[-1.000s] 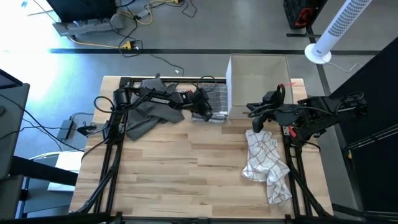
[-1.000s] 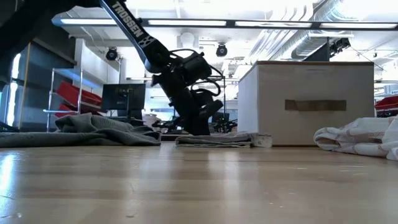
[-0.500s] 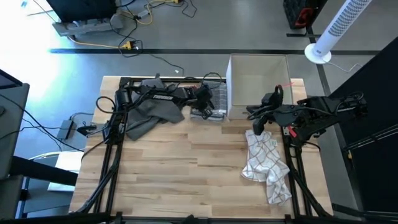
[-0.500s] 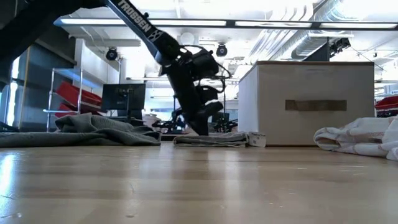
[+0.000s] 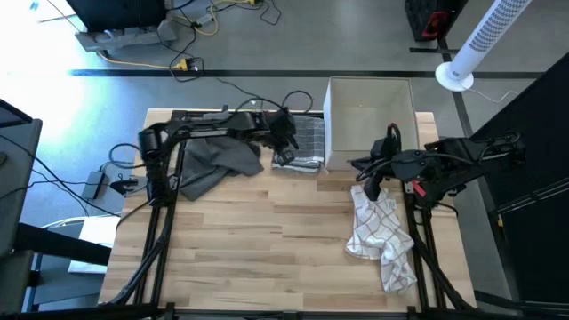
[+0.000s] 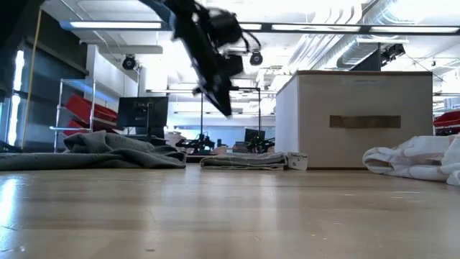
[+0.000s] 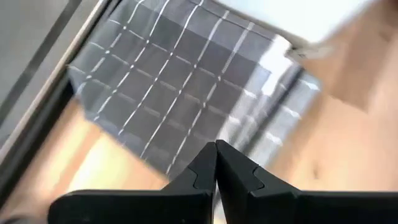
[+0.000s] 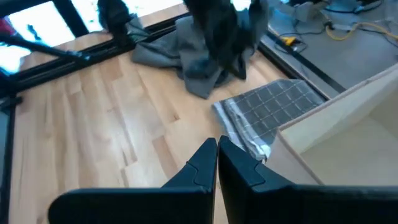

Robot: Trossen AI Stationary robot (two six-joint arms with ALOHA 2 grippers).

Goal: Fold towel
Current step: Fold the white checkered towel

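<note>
Nearest, the white checked towel (image 5: 380, 233) lay crumpled well in front of the white box (image 5: 369, 116), the right gripper (image 5: 374, 188) hovering at its near-box end, fingers pinched together on nothing. Farther back, the folded grey checked towel (image 5: 302, 144) sat flat against the box's side. Above it hung the left gripper (image 5: 281, 151), clenched and empty, with a rumpled grey cloth (image 5: 209, 160) beyond.

Left gripper (image 7: 215, 149) raised off the table, dark fingers pressed together; right gripper (image 8: 217, 147) hovering high, fingers likewise closed.
</note>
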